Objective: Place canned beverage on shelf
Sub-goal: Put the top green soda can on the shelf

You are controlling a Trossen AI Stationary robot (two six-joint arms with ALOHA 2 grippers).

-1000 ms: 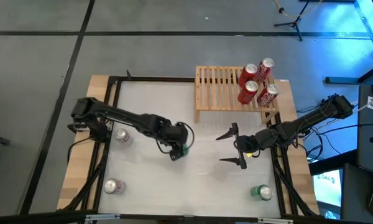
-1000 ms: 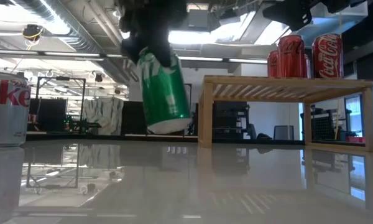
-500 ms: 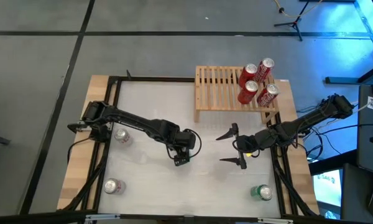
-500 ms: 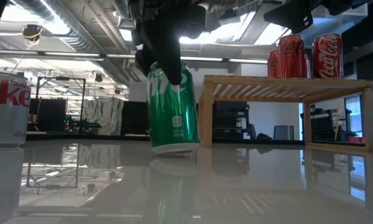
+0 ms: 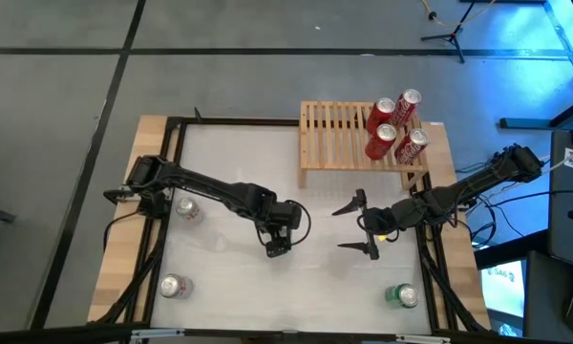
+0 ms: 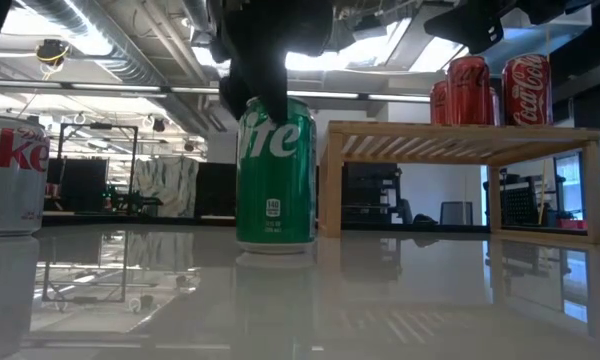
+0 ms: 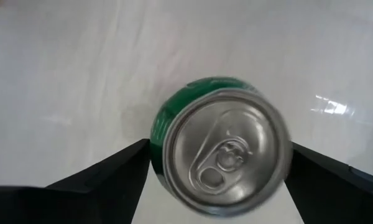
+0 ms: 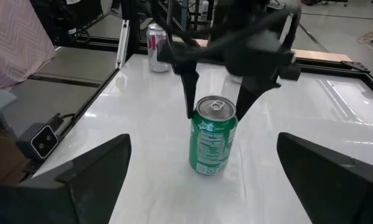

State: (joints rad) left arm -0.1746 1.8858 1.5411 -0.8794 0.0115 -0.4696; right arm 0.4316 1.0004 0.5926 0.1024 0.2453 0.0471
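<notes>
Near the middle of the white table, a green Sprite can is standing upright on its base, with the left tool sitting directly over it. From the right wrist view, the left tool's fingers are straddling the can's top on either side, with a visible gap at least on one side, so the jaws are standing wide around the can rather than gripping it. From the left wrist view, the can's silver lid and pull tab are facing straight up between the two dark fingers. Well to the right, the right tool is hovering above the table with its jaws spread wide and holding nothing, just in front of the shelf. That shelf, a low slatted rack of light wood, is standing at the far right of the table and is carrying four red Coca-Cola cans grouped at its right end. Along the left edge, two silver cans are standing, one nearer the front; another green can is standing at the front right corner.
</notes>
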